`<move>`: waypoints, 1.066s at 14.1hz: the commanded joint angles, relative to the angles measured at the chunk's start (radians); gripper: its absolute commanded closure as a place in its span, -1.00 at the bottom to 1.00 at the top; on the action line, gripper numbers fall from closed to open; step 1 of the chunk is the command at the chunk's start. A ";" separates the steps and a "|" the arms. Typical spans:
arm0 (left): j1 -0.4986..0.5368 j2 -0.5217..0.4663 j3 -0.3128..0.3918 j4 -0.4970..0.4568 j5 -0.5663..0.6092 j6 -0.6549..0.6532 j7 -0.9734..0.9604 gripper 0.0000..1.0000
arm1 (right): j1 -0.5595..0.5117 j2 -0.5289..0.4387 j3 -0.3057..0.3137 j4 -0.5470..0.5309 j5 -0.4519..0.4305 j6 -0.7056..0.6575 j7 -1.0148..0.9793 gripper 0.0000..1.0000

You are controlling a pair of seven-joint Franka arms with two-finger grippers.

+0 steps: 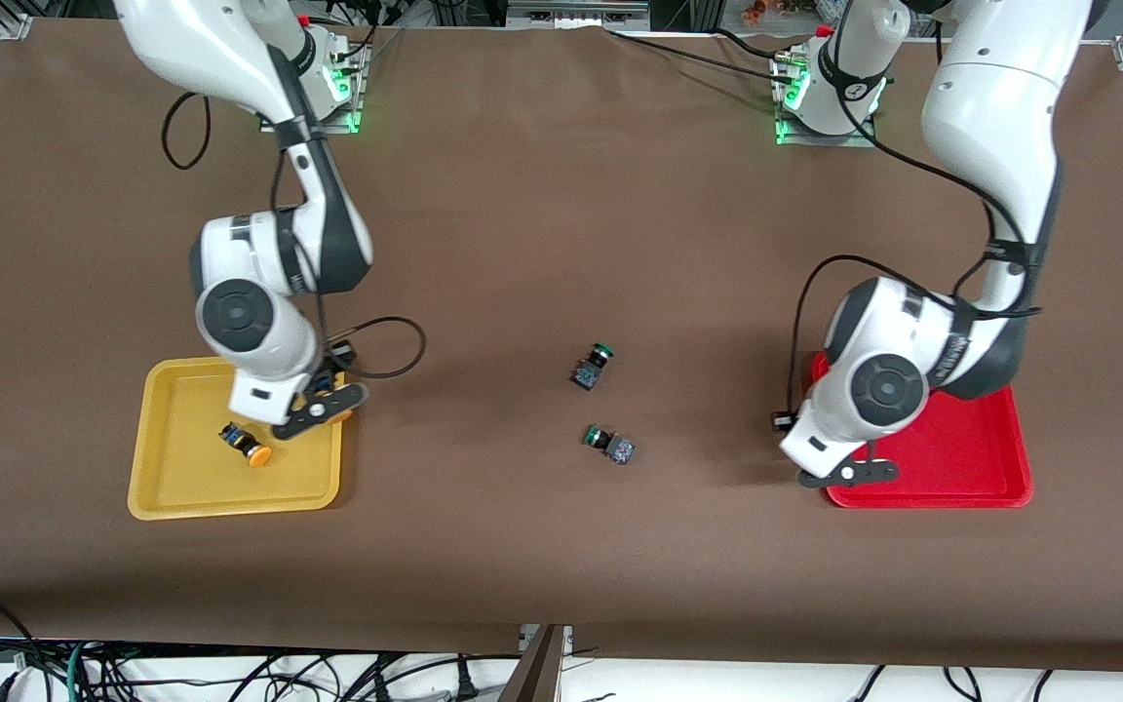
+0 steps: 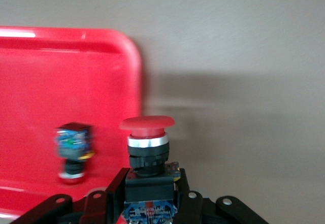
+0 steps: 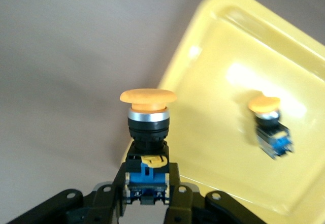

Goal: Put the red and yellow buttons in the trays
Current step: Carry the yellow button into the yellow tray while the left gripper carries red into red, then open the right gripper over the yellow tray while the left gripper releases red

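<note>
Table [image 1: 542, 214] | left end effector [image 2: 152, 203] grips red button [image 2: 147, 148] | right end effector [image 3: 147, 193] grips yellow button [image 3: 148, 122]

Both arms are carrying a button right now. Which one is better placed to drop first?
Right, I'd judge. The right gripper, shut on a yellow button, hangs over the yellow tray; the left gripper's red button looks just off the red tray rim.
</note>
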State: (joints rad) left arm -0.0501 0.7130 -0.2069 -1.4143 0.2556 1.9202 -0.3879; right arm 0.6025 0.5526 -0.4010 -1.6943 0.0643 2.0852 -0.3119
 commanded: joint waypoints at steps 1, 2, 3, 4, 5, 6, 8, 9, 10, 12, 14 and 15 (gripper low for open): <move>0.116 -0.032 -0.009 -0.037 0.021 -0.026 0.203 0.74 | -0.029 0.006 0.004 -0.080 0.015 0.077 -0.032 0.95; 0.171 -0.032 -0.011 -0.037 0.019 -0.020 0.293 0.73 | -0.032 0.012 0.004 -0.108 0.019 0.128 -0.042 0.95; 0.224 -0.027 -0.017 -0.037 0.011 -0.012 0.376 0.73 | -0.033 0.015 0.004 -0.126 0.041 0.156 -0.047 0.95; 0.270 -0.020 -0.019 -0.038 0.007 0.005 0.452 0.73 | -0.038 0.017 0.004 -0.131 0.060 0.162 -0.062 0.94; 0.307 -0.015 -0.020 -0.055 0.004 0.034 0.519 0.73 | -0.046 0.027 0.004 -0.131 0.080 0.162 -0.084 0.94; 0.331 -0.010 -0.020 -0.092 0.004 0.083 0.561 0.73 | -0.056 0.033 0.004 -0.130 0.101 0.168 -0.107 0.92; 0.375 0.003 -0.020 -0.193 0.004 0.257 0.612 0.71 | -0.066 0.050 0.005 -0.130 0.129 0.190 -0.134 0.87; 0.393 0.003 -0.020 -0.228 0.004 0.316 0.636 0.68 | -0.069 0.056 0.005 -0.130 0.129 0.200 -0.136 0.87; 0.394 0.002 -0.020 -0.233 0.004 0.319 0.638 0.56 | -0.072 0.064 0.005 -0.130 0.129 0.208 -0.138 0.85; 0.389 -0.001 -0.020 -0.233 0.004 0.316 0.639 -0.99 | -0.076 0.066 0.005 -0.127 0.129 0.214 -0.139 0.76; 0.388 -0.006 -0.023 -0.230 0.004 0.312 0.639 -1.00 | -0.090 0.066 0.007 -0.119 0.129 0.214 -0.141 0.64; 0.388 -0.018 -0.025 -0.227 0.004 0.295 0.639 -1.00 | -0.093 0.067 0.008 -0.119 0.131 0.216 -0.145 0.49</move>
State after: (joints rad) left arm 0.3349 0.7347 -0.2263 -1.6294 0.2568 2.2368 0.2280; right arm 0.5276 0.6302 -0.4015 -1.8069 0.1664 2.2912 -0.4205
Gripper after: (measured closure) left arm 0.251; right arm 0.670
